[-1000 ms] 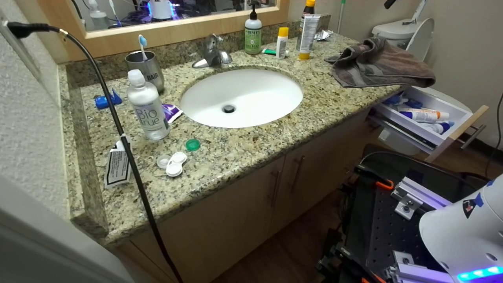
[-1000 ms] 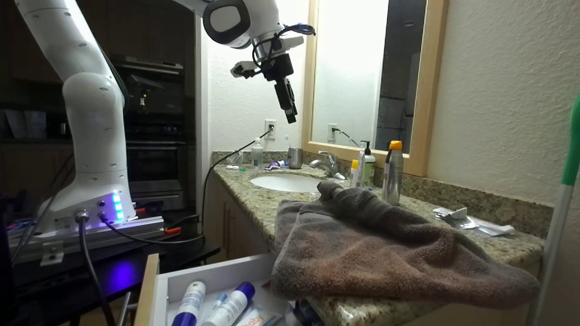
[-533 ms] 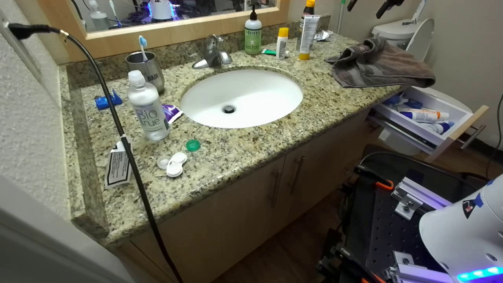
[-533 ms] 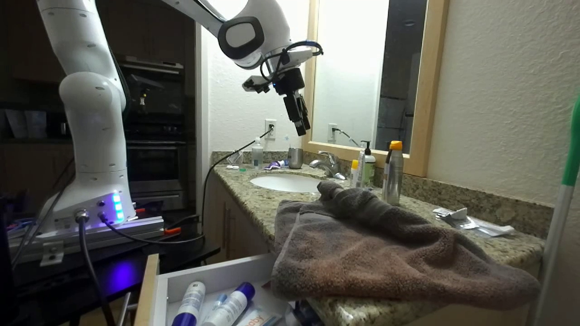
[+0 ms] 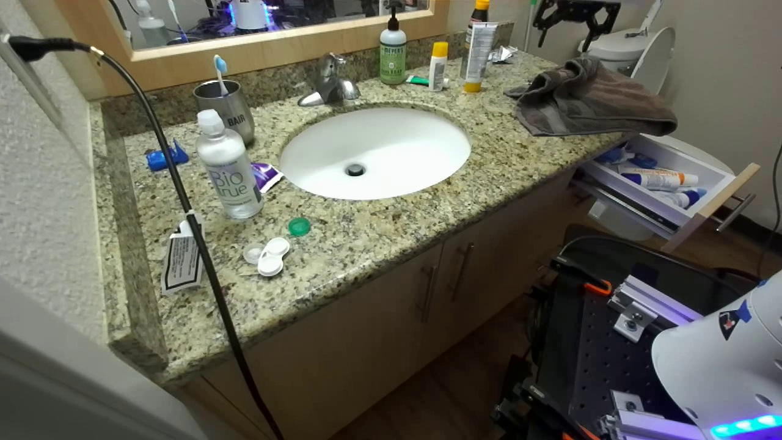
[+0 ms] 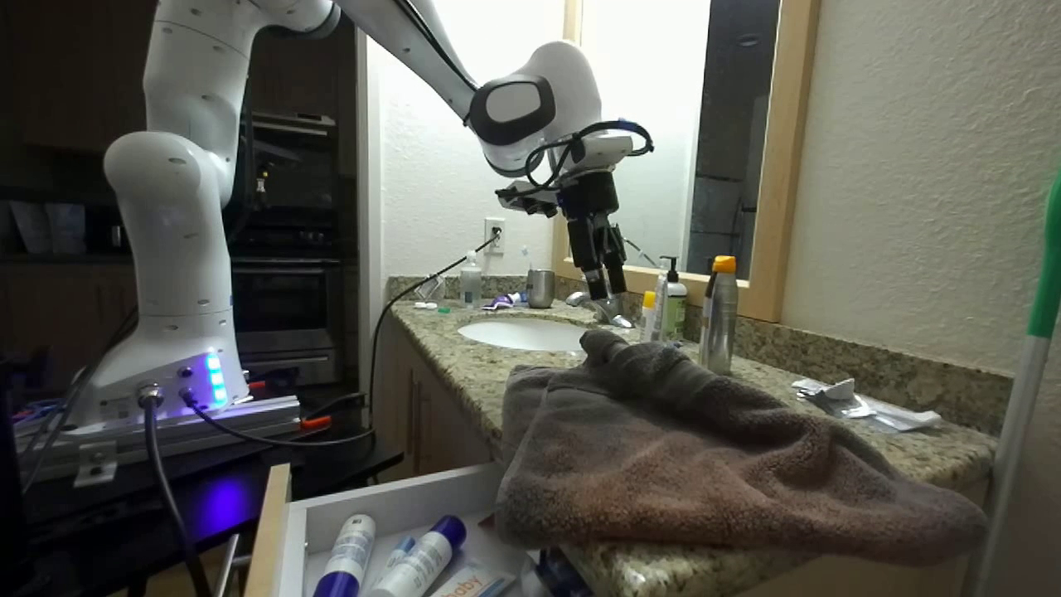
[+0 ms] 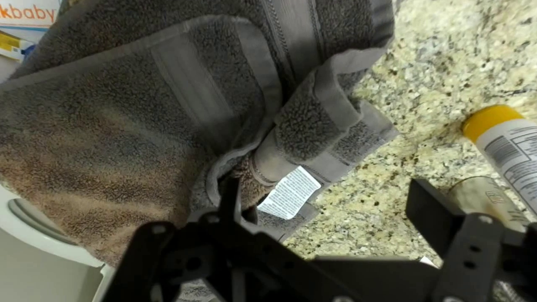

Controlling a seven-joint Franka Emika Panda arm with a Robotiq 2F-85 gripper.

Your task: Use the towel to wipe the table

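Towel (image 7: 138,138): is lying bunched on the counter (image 5: 379,229), at the end by the pulled-out drawer (image 5: 730,190), and is reaching past the edge.
Gripper (image 7: 329,201): is hanging above the towel's raised fold, its 2 fingers (image 7: 436,216) standing wide apart with nothing visibly held; both exterior views are showing it apart from the cloth.
Gap and fold: in the wrist view, most of the towel is lying left of the gap; only the rolled fold with the care label (image 7: 290,193) is poking in.
Fold's long axis: is slanting lower left to upper right there, crossing the fingers' closing line at an angle; the coming move is probably calling for a drop and a nudge toward the towel before pinching.
Panda arm (image 6: 178,232): is standing alone, so no nearer arm is competing.
Wiping: is presumably waiting on the grasp.
Fold's lower end: is hiding behind a finger; height above the cloth is hard to judge.
Gripper's top: in an exterior view the gripper (image 5: 564,46) is being cut off by the upper border.
Yellow-capped container (image 7: 509,144): is running out of the wrist view's right edge; the pale item (image 7: 482,199) beside it is hard to identify.
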